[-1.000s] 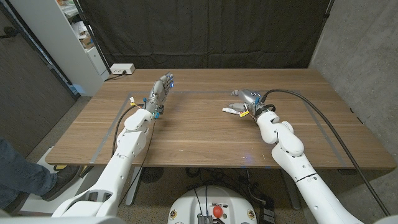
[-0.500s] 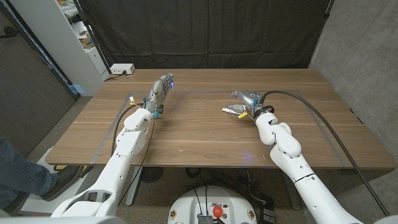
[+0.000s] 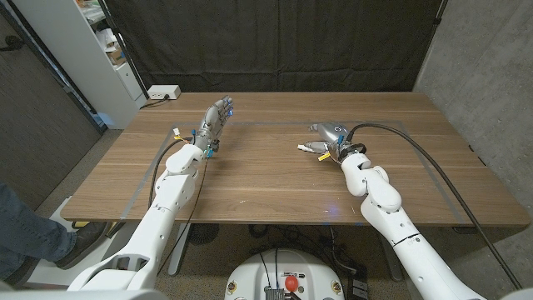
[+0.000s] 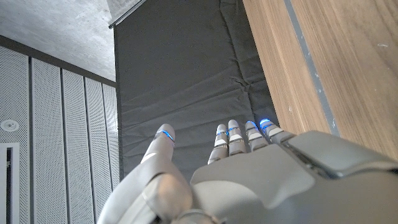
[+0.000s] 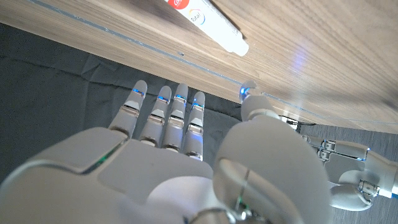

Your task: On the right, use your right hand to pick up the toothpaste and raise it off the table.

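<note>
The approach is judged under way; the right hand (image 3: pixel 331 136) is held open over the toothpaste (image 3: pixel 311 147) lying on the table (image 3: pixel 266 179); closing and lifting are needed next.

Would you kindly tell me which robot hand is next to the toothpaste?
The right robot hand, with the toothpaste lying on the table just beside it; the left robot hand stands well away from it.

Head camera high above the table (image 3: pixel 275 179); wrist cameras close behind each robot hand.
</note>
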Tool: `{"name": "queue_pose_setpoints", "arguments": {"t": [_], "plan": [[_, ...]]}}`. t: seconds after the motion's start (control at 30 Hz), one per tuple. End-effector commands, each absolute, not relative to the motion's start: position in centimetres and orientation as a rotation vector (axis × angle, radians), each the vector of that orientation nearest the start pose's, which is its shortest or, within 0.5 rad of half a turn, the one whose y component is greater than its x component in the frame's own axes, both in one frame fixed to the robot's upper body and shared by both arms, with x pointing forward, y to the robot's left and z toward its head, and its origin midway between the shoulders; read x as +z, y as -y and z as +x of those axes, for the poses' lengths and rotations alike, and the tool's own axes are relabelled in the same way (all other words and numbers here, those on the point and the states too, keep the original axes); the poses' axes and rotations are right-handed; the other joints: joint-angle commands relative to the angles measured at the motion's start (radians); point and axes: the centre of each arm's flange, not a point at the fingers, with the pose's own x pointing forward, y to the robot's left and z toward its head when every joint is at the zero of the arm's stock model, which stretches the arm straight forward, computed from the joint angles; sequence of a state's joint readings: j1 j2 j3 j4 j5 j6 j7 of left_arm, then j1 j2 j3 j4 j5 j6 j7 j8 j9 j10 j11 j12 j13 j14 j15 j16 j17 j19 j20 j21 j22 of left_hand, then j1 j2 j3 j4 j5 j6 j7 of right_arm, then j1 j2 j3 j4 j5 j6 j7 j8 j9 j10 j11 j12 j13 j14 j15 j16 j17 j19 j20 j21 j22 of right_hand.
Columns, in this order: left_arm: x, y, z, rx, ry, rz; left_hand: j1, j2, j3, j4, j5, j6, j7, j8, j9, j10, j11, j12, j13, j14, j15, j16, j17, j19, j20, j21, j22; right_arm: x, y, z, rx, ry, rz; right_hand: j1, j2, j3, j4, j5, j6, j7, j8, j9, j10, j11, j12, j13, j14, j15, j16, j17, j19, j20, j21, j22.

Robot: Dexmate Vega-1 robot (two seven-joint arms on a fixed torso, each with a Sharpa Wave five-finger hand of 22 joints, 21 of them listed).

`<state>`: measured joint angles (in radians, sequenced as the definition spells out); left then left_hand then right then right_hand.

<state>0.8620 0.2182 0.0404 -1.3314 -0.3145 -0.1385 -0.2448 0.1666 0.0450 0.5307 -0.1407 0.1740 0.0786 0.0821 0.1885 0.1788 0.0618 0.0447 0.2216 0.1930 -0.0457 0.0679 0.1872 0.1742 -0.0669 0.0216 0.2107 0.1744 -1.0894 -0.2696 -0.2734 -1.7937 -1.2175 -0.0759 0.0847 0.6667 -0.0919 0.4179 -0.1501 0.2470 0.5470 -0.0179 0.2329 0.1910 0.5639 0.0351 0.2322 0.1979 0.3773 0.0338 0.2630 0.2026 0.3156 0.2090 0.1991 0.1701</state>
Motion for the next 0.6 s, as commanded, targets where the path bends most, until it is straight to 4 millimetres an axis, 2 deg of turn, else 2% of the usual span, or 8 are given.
{"name": "queue_pose_setpoints", "arguments": {"t": [0.03, 0.37, 0.47, 0.6], "plan": [[-0.10, -27.42, 65.25, -0.239, 0.621, -0.012, 0.009, 0.001, -0.003, -0.001, -0.002, 0.004, -0.001, -0.001, 0.002, 0.006, -0.005, -0.001, 0.004, -0.004, -0.001, -0.003, 0.005, -0.005, 0.007, -0.003, 0.006, -4.07, 16.49, 57.83, -0.209, 0.623, -1.512, 0.017, 0.004, -0.001, 0.001, 0.001, 0.005, -0.001, 0.002, 0.002, -0.002, -0.008, -0.005, 0.003, 0.007, -0.004, 0.006, 0.003, 0.006, 0.000, -0.002, 0.002], [-0.26, -27.10, 65.35, -0.239, 0.612, -0.012, 0.009, 0.000, -0.004, -0.001, -0.002, 0.003, -0.002, -0.001, 0.002, 0.005, -0.008, -0.002, 0.004, -0.004, -0.002, -0.002, 0.005, -0.005, 0.007, -0.003, 0.006, -4.65, 16.47, 58.08, -0.203, 0.618, -1.526, 0.021, 0.005, -0.004, 0.001, 0.001, -0.002, -0.003, -0.005, 0.002, -0.014, -0.009, -0.012, 0.004, 0.006, -0.002, 0.005, 0.004, 0.007, 0.002, -0.003, 0.002], [-0.16, -27.02, 65.32, -0.240, 0.615, -0.007, 0.009, 0.000, -0.005, -0.001, -0.002, 0.003, -0.001, -0.001, 0.002, 0.004, -0.008, -0.003, 0.004, -0.005, -0.002, -0.002, 0.005, -0.005, 0.007, -0.004, 0.006, -4.81, 16.50, 58.19, -0.198, 0.615, -1.528, 0.023, 0.003, -0.007, 0.001, 0.000, 0.006, -0.007, -0.004, 0.003, -0.012, -0.014, -0.013, 0.005, 0.008, -0.029, 0.004, 0.005, 0.009, 0.001, -0.003, 0.002], [-0.20, -26.90, 65.35, -0.239, 0.614, -0.010, 0.010, 0.000, -0.005, -0.001, -0.002, 0.003, -0.001, -0.001, 0.002, 0.004, -0.009, -0.003, 0.004, -0.005, -0.004, -0.003, 0.005, -0.006, 0.007, -0.005, 0.006, -4.98, 16.52, 58.37, -0.190, 0.606, -1.537, 0.026, 0.003, -0.010, 0.002, 0.001, 0.026, -0.014, 0.001, 0.003, -0.010, -0.023, -0.013, 0.005, 0.010, -0.034, 0.004, 0.005, 0.013, 0.000, -0.003, 0.002]]}}
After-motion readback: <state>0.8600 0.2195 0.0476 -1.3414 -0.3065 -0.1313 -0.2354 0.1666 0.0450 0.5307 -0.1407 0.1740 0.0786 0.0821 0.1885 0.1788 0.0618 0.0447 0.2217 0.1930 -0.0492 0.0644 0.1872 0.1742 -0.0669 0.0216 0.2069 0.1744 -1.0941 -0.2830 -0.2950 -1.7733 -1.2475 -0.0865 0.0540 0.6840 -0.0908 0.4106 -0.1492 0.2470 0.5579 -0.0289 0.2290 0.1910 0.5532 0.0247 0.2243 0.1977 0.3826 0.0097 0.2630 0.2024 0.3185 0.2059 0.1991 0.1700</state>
